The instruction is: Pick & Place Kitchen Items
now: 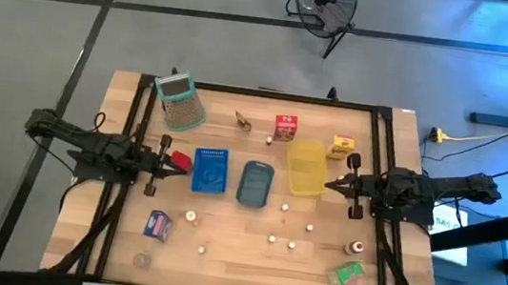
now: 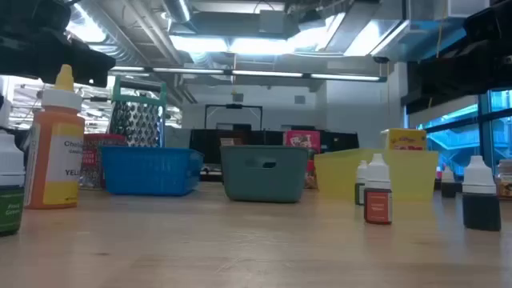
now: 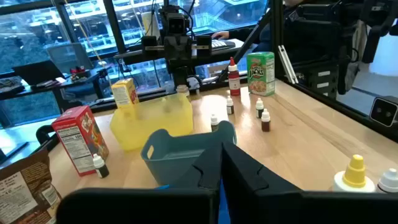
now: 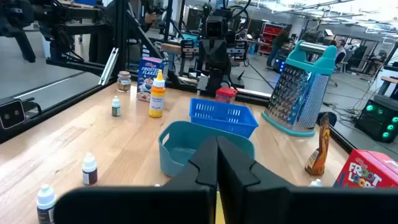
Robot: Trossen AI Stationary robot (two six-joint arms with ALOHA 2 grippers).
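My left gripper [image 1: 166, 163] [image 3: 221, 155] hovers shut at the left end of the blue tray [image 1: 210, 171]. A small red carton [image 1: 179, 161] [image 4: 226, 94] stands well below its tips. My right gripper [image 1: 332, 183] [image 4: 217, 148] waits shut beside the yellow tray [image 1: 305, 166]. Resting on the table are a red carton [image 1: 285, 127], a yellow carton [image 1: 341, 149], a blue-purple carton [image 1: 159, 225], a green carton [image 1: 347, 273] and a red-capped bottle [image 1: 355, 247]. Small white-capped dropper bottles are scattered along the near half. My left gripper has its shut fingertips well above the small red carton [image 4: 226, 94], which stands on the table. They do not touch it.
A grey-blue tray [image 1: 255, 183] lies between the blue and yellow ones. The green-rimmed grater [image 1: 180, 101] stands at the far left, with a brown packet [image 1: 242, 120] beside it. A yellow-capped orange bottle [image 2: 54, 144] and small dropper bottles [image 2: 378, 196] stand near the near edge.
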